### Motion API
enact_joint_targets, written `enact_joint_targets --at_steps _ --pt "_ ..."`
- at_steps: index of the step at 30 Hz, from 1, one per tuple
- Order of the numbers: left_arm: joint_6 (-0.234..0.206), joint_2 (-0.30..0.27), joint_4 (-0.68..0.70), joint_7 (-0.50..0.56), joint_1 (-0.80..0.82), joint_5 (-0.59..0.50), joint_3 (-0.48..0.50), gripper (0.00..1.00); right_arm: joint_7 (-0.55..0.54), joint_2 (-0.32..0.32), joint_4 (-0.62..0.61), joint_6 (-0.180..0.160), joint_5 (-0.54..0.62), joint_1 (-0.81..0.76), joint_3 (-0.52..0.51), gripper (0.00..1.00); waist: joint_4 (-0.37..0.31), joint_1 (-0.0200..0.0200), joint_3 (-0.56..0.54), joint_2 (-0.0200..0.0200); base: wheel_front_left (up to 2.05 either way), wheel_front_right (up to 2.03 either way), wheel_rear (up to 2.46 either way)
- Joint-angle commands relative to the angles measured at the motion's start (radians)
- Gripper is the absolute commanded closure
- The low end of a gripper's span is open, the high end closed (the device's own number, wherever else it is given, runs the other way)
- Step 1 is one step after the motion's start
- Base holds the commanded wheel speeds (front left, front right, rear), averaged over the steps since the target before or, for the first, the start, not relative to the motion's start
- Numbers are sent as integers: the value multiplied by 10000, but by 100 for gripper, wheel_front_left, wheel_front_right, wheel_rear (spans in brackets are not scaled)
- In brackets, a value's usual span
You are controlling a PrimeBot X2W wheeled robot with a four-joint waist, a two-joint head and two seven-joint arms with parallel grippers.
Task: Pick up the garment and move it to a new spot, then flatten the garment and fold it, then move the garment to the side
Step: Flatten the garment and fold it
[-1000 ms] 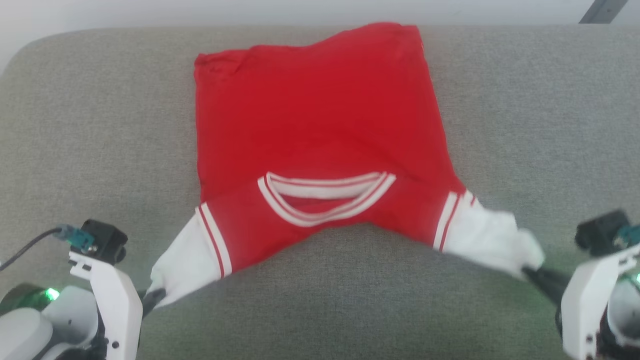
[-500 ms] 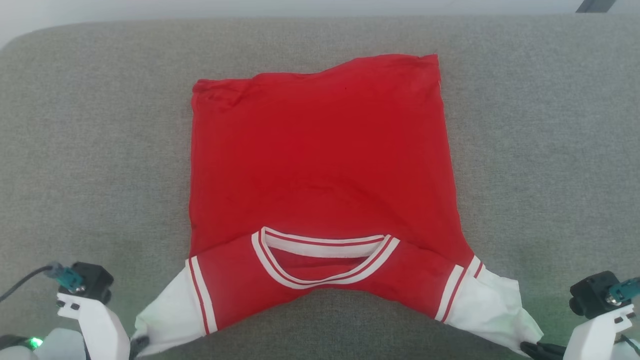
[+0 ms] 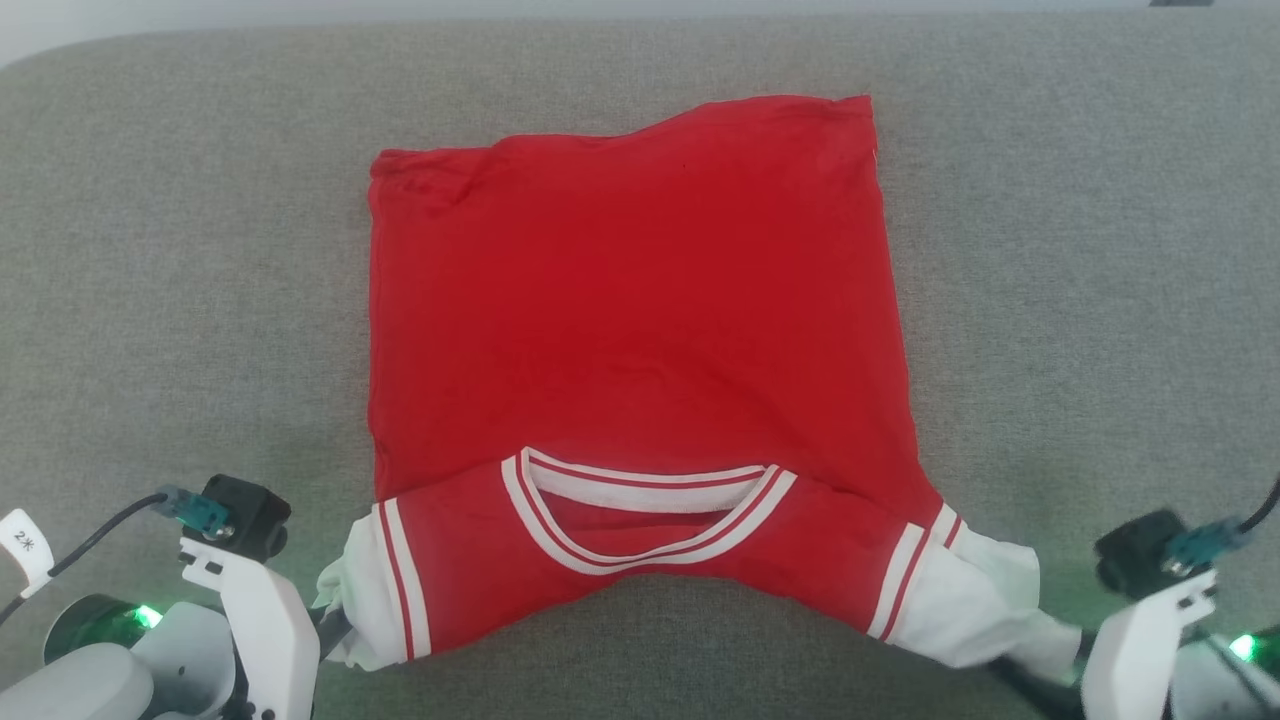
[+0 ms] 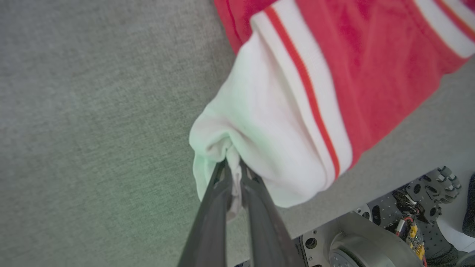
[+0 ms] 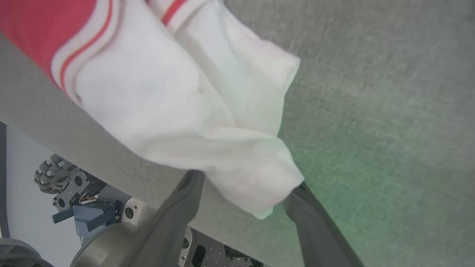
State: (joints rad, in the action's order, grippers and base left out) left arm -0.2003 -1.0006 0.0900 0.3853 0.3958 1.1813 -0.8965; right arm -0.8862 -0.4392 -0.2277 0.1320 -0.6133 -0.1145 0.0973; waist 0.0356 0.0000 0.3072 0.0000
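The garment point(image 3: 630, 320) is a red T-shirt with white sleeves. It lies spread on the grey surface, with its red-white striped collar point(image 3: 650, 520) toward me and its hem at the far side. My left gripper point(image 3: 335, 625) is shut on the bunched end of the white left sleeve point(image 4: 259, 122), whose cloth is pinched between the fingers point(image 4: 219, 200). My right gripper point(image 5: 246, 181) stands open. The tip of the white right sleeve point(image 5: 178, 104) lies loose between its two spread fingers point(image 5: 174, 215). In the head view the right gripper point(image 3: 1030, 680) sits at the sleeve's end.
The grey cushioned surface point(image 3: 150, 300) extends wide on both sides of the shirt and beyond its hem. Its front edge runs just under both sleeves. The robot's metal base and wheels point(image 4: 408, 222) point(image 5: 74, 193) show below that edge.
The right gripper has opened and let go of the right sleeve. The left gripper has moved inward, so the left sleeve is bunched and slack. The head camera has tilted down.
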Motion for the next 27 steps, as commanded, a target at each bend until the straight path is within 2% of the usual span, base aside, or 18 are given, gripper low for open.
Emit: enact_joint_targets --at_steps 1,7,13,19,20,27 --pt "84 89 -99 -87 127 -107 -19 100 78 -152 -55 -24 127 261 -107 0 -11 0 7 0 0 0 0" --pt "286 370 -212 -218 290 -233 -39 100 77 -332 -1148 -15 260 1002 -710 0 5 0 198 0 0 0 0" --pt "517 756 -269 -235 745 -489 -71 100 189 -544 -1341 -15 854 3080 -588 0 282 0 640 0 0 0 0" --pt "862 1269 -497 -164 1378 -726 -138 100 586 -712 297 -15 1129 6014 147 0 890 0 1280 0 0 0 0" --pt "862 1269 -497 -164 1378 -726 -138 100 586 -712 297 -15 1129 6014 147 0 890 0 1280 0 0 0 0" --pt "1303 1999 -1034 -216 2038 -1070 -292 100 907 -700 3176 -13 1059 8853 877 0 1802 0 1943 0 0 0 0"
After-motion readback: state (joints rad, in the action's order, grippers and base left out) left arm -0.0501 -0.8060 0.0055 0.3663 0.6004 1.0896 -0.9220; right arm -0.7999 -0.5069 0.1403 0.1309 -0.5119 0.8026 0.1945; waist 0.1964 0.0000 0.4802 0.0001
